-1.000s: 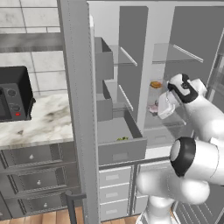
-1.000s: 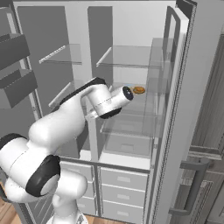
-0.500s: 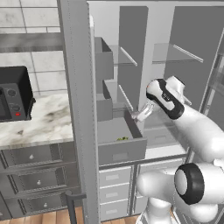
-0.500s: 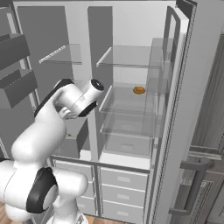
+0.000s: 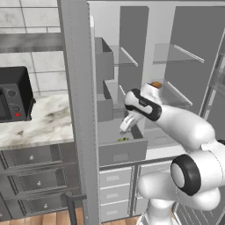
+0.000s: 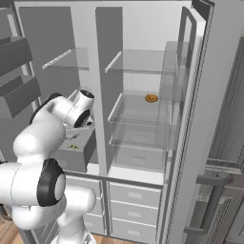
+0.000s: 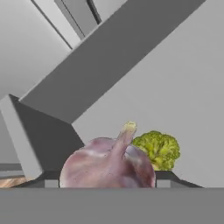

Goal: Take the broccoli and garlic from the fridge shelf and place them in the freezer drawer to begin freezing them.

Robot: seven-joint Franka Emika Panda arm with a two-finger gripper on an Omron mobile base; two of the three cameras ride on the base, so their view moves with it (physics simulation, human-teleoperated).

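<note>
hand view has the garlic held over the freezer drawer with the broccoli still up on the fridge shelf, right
Not quite. The garlic is over the freezer drawer, but the broccoli is not on the fridge shelf: the hand view shows it lying in the drawer just behind the garlic. That shelf carries an orange-brown food item.

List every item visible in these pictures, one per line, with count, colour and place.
garlic: one, off-white with a purplish tint, close in front of the hand camera, above the freezer drawer.
broccoli: one, bright green, on the drawer floor just beyond the garlic.
freezer drawer: one, grey, pulled out below the door bins.
orange-brown food item: one, on the middle fridge shelf.
door bins: two, grey, on the open fridge door.
microwave: one, black, on the marbled counter.
cabinet drawers: three, grey, with small knobs, under the counter.
gripper: one, white, over the freezer drawer; its jaws are hard to make out.
</note>
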